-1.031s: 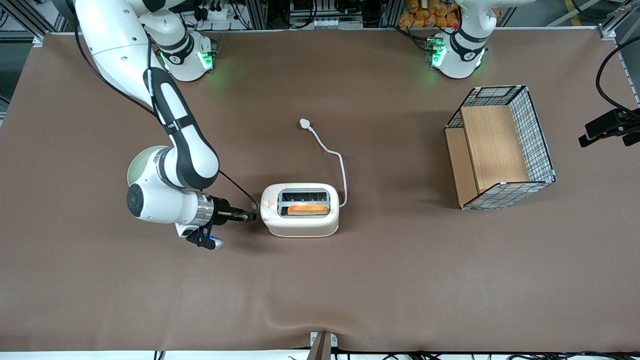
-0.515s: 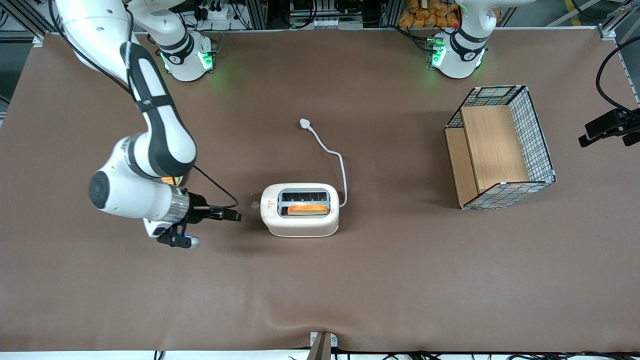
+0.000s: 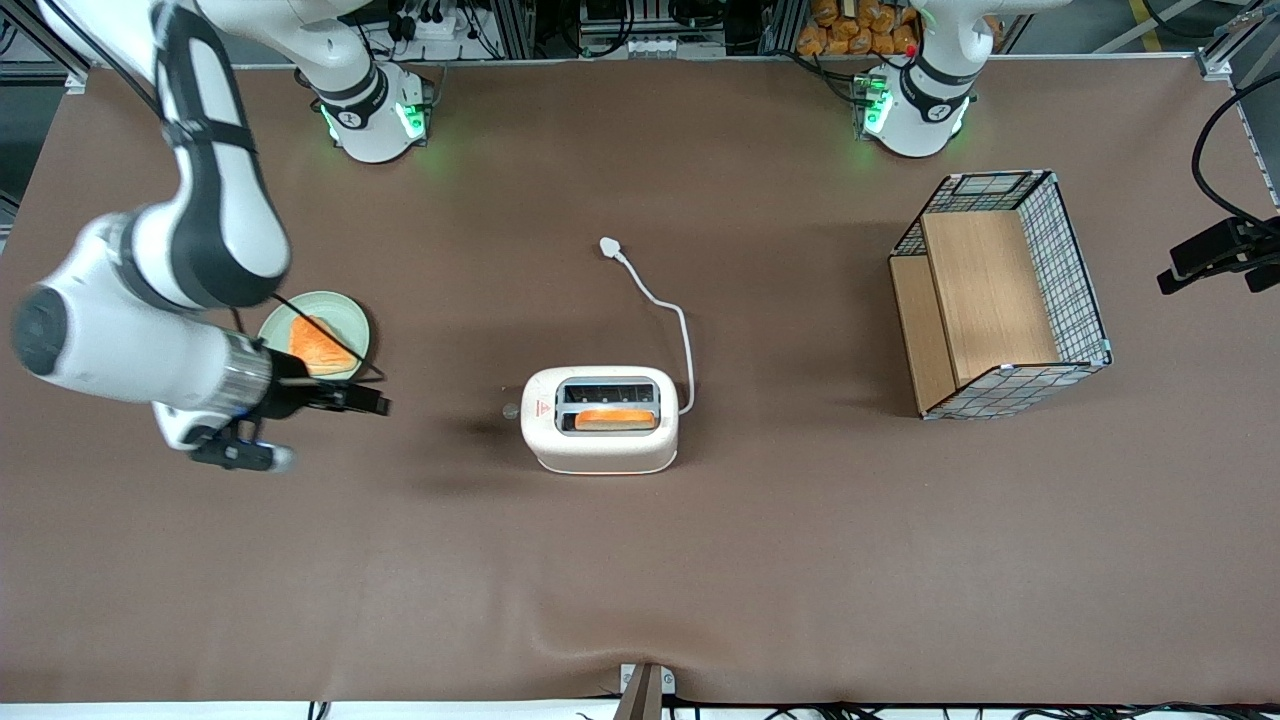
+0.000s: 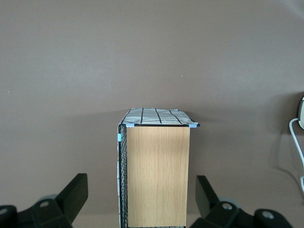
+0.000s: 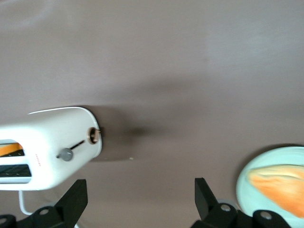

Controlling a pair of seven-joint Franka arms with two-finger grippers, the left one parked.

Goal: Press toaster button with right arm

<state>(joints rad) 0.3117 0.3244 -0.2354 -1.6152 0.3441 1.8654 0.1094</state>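
Sideways along the toaster's (image 3: pixel 600 419) long axis, the toaster button (image 3: pixel 511 410) on its short end faces the gripper (image 3: pixel 375 403), whose fingers stand apart, well clear toward the working arm's end.

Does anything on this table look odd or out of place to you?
Only small things. The toaster holds a slice in one slot, yet its plug lies loose on the table. The wire basket lies tipped on its side. The end effector hangs apart from the toaster, beside a plate of bread.
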